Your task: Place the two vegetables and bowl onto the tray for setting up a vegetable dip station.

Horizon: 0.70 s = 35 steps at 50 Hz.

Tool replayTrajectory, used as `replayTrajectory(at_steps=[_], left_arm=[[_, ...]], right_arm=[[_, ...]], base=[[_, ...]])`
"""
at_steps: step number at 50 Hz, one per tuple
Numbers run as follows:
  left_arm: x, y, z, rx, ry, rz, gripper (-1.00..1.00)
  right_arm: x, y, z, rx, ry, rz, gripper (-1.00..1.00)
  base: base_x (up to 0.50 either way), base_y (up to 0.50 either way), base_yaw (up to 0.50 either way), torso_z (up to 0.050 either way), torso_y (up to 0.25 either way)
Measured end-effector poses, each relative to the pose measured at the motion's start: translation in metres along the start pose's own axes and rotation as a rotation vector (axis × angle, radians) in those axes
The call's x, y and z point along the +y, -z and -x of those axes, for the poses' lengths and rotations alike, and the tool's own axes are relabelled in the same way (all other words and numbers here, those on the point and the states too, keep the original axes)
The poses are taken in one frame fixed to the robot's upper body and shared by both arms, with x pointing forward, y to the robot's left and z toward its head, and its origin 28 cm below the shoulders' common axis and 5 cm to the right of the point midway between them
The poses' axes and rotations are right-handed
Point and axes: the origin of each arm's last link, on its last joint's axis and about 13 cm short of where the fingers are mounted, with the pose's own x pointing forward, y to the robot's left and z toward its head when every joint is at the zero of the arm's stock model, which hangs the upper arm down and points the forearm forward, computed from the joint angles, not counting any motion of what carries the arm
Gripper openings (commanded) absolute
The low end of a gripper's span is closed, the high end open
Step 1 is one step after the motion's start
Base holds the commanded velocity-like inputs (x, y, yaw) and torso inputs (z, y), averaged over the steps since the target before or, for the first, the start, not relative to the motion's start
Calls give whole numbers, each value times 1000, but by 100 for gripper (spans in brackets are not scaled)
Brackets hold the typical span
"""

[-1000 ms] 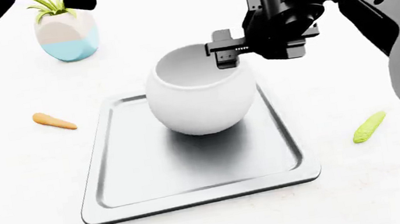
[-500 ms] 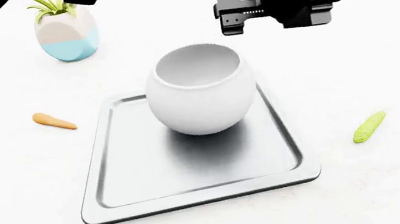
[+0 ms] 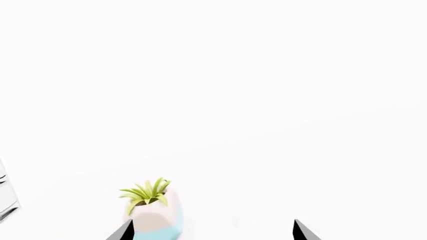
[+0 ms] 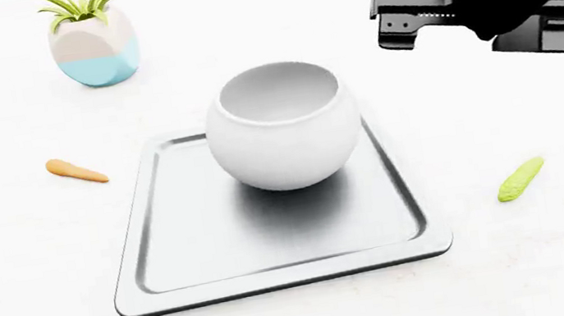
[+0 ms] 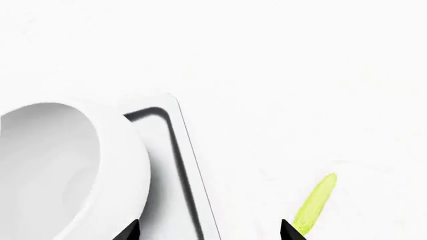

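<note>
The white bowl (image 4: 283, 125) stands on the silver tray (image 4: 272, 246), toward its far side; both also show in the right wrist view, bowl (image 5: 67, 165) and tray rim (image 5: 183, 165). The orange carrot (image 4: 76, 171) lies on the table left of the tray. The yellow-green cucumber piece (image 4: 520, 178) lies right of the tray, also in the right wrist view (image 5: 315, 202). My right gripper (image 4: 394, 14) is open and empty, raised above the table right of the bowl. My left gripper (image 3: 212, 234) is open and empty, only its tips in view.
A white-and-blue pot with a green plant (image 4: 90, 40) stands at the back left, also in the left wrist view (image 3: 153, 210). The table surface is plain white.
My right gripper has let go of the bowl's rim, risen and moved right, away from the bowl. The bowl stays on the tray. The left arm has drawn almost out of the head view.
</note>
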Motion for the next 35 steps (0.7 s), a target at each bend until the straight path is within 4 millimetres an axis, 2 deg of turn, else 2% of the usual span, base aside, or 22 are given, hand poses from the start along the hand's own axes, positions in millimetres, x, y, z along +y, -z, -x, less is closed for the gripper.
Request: replayTrajectory(at_steps=[13, 35], left_arm=[[4, -3, 2, -5, -9, 2, 100], [6, -3, 6, -14, -11, 8, 100]], right_arm=[[-10, 31, 19, 29, 69, -68, 100], [-21, 67, 27, 104, 121, -145, 100]], base=[[0, 0, 0, 0, 0], [0, 0, 0, 0, 0]])
